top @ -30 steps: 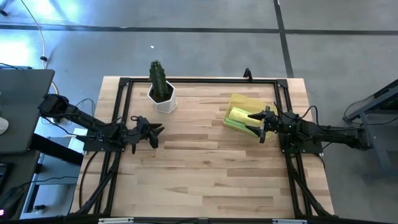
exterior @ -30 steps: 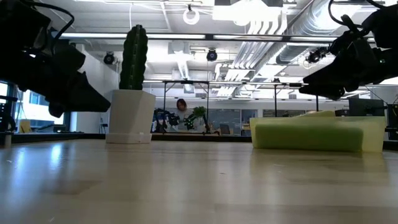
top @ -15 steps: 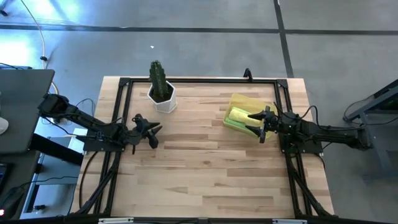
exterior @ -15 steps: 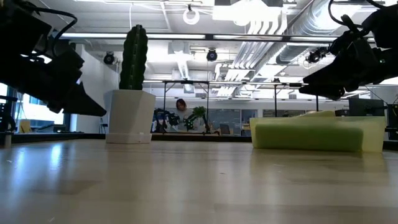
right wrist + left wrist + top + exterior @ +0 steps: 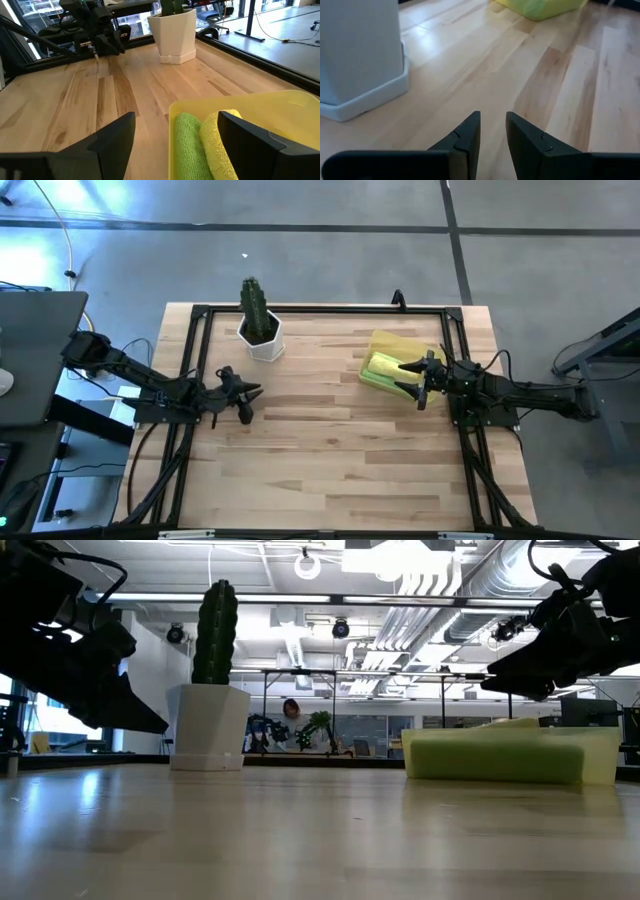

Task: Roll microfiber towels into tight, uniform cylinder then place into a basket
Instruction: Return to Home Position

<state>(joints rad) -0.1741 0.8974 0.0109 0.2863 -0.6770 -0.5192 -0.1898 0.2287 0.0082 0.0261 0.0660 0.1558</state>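
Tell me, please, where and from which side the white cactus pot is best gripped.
Probably low on the flat side walls of the white pot, coming in level from the side: the cactus stands upright out of its top and blocks a grasp from above. The left gripper, mostly shut, hangs near it; the right gripper, open, is at the basket.

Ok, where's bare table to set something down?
Bare: the table between left gripper and right gripper, everything past them away from the cactus pot, and the strip from pot to basket. Crowded: the basket under the right gripper.
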